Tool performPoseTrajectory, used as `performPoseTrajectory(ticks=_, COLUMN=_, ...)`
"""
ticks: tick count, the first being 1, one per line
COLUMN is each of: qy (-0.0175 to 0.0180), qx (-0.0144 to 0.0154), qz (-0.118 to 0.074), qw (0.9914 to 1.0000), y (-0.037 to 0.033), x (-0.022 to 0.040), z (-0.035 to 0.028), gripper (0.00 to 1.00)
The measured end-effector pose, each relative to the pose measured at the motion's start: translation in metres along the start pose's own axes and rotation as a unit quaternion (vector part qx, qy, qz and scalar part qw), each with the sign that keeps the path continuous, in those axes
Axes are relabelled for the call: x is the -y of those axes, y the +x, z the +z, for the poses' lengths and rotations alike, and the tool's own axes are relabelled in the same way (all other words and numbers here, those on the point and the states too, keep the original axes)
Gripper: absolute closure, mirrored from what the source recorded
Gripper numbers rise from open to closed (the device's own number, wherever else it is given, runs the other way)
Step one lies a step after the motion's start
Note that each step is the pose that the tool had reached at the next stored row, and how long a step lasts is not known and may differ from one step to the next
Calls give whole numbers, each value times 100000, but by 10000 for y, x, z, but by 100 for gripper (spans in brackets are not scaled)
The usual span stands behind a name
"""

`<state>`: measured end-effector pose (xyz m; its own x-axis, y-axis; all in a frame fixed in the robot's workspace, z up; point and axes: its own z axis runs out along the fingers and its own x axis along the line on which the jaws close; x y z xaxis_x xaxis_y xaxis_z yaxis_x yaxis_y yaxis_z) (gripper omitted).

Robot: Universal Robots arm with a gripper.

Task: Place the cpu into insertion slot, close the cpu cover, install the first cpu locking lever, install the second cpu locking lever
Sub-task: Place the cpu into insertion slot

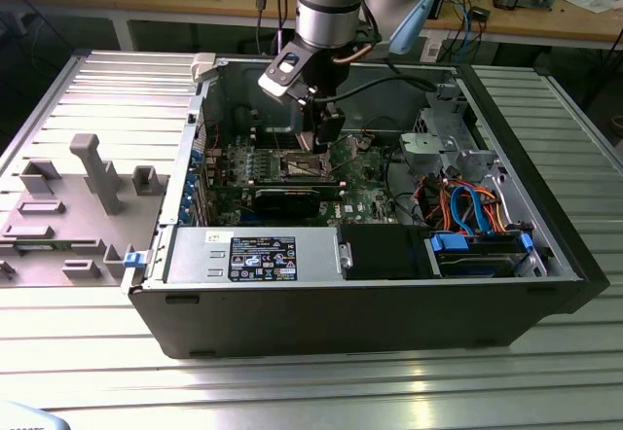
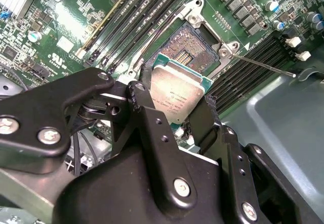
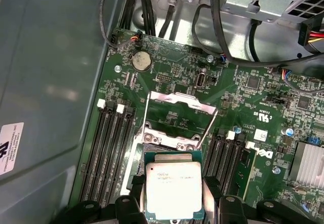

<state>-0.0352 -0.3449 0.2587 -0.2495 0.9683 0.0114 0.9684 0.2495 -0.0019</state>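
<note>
The gripper [image 2: 174, 107] is pinching the cpu [image 2: 179, 84] by two opposite edges, one black finger [image 2: 140, 91] on each side and the dull metal top facing the wrist cameras. In the second wrist view the chip covers the near edge of the insertion slot [image 2: 190, 44], whose dark pin field lies bare just beyond it. Whether the chip touches the rim, I cannot tell. On the exterior view's clock face the slot [image 1: 304, 165] sits at about seven o'clock from the gripper [image 1: 321, 136], close under it on the green motherboard [image 1: 375, 197]. The chip's edges look slightly turned against the socket rim. The cpu cover [image 3: 177, 98] stands swung open to the right of the slot in the exterior view.
</note>
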Motion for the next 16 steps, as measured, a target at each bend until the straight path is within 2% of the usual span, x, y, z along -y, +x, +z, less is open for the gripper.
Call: performPoseTrajectory(ticks=16, qy=-36, qx=-8, qz=2842, qw=99960, y=1, x=0, z=20, gripper=46)
